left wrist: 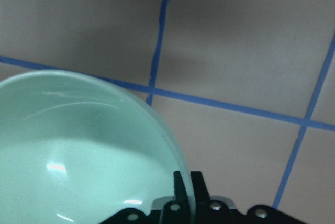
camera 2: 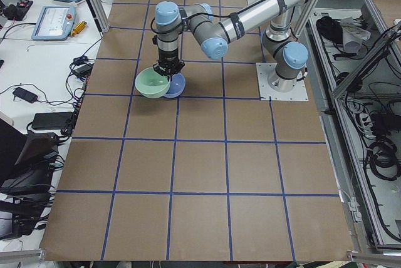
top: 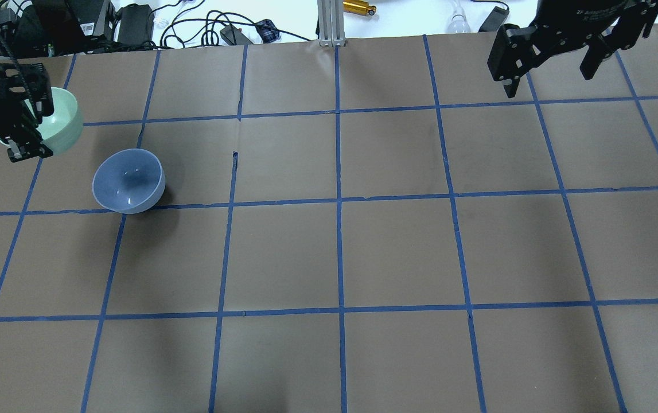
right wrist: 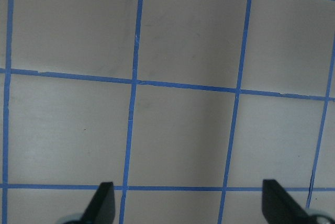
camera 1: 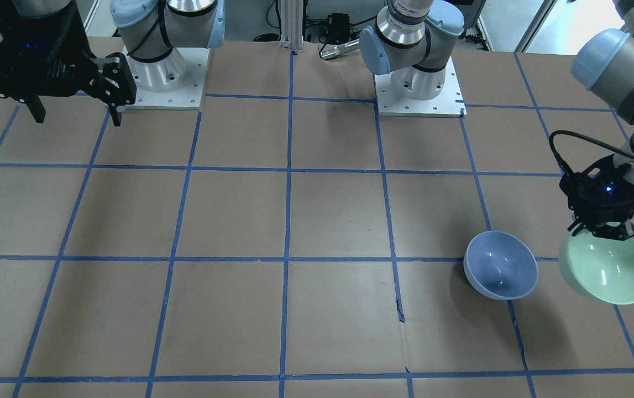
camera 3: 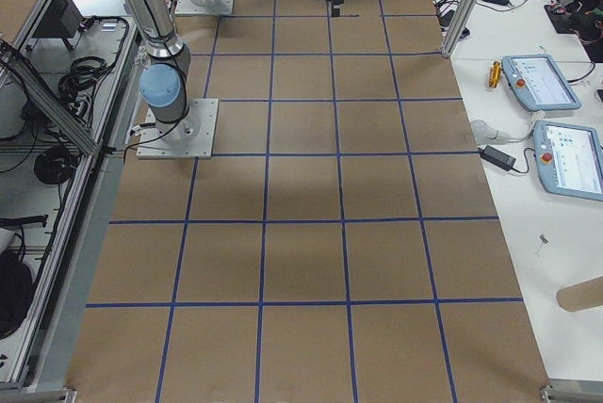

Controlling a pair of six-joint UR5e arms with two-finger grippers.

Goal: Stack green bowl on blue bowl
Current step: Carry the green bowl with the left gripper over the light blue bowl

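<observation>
The green bowl (camera 1: 609, 271) hangs tilted above the table, held by its rim in my left gripper (camera 1: 598, 229), which is shut on it. It shows in the overhead view (top: 62, 123), the left view (camera 2: 152, 83) and the left wrist view (left wrist: 84, 150), where my fingers (left wrist: 183, 192) pinch its rim. The blue bowl (camera 1: 501, 265) rests upright on the table beside it, apart from it, also in the overhead view (top: 128, 180). My right gripper (camera 1: 76, 108) is open and empty, high over the table, far from both bowls; its fingertips (right wrist: 102, 203) frame bare table.
The brown table (camera 1: 294, 221) carries a blue tape grid. The two arm bases (camera 1: 416, 83) stand at the robot's side. Cables and boxes (top: 133, 23) lie beyond the far edge. Teach pendants (camera 3: 556, 120) lie on a side bench.
</observation>
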